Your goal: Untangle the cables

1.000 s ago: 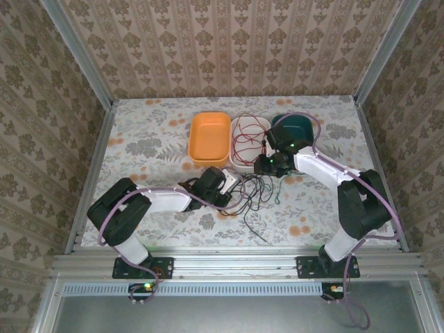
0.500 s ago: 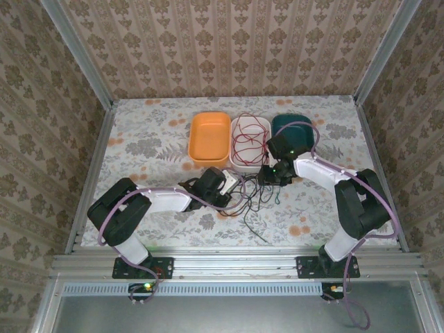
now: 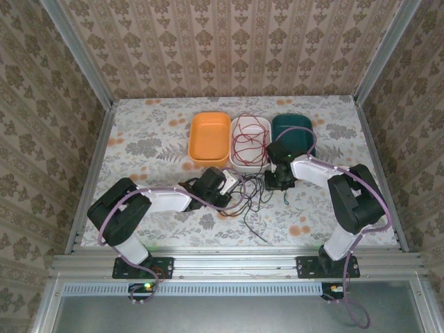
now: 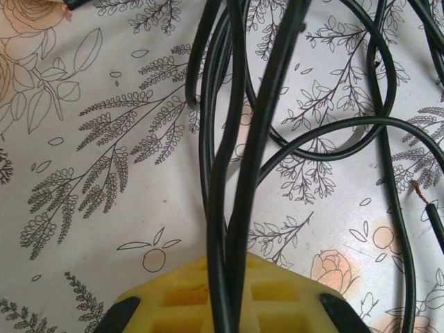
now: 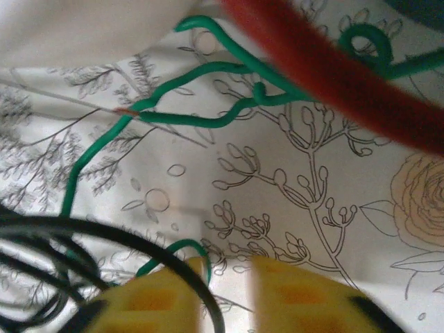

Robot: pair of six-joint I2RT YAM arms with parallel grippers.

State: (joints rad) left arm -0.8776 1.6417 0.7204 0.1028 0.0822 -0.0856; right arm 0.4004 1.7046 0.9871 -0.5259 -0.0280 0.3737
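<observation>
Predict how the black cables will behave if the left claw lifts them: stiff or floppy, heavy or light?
Probably floppy: the black cables lie in loose curves on the table. Likely light, being thin strands. Their crossing loops may snag and drag together.

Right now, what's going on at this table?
Untangling is under way. The left end effector is shut on several black cables, which trail across the table. The right end effector hangs low over a green cable beside the white tray, its jaws slightly apart and closing. A red cable lies coiled in that tray.
</observation>
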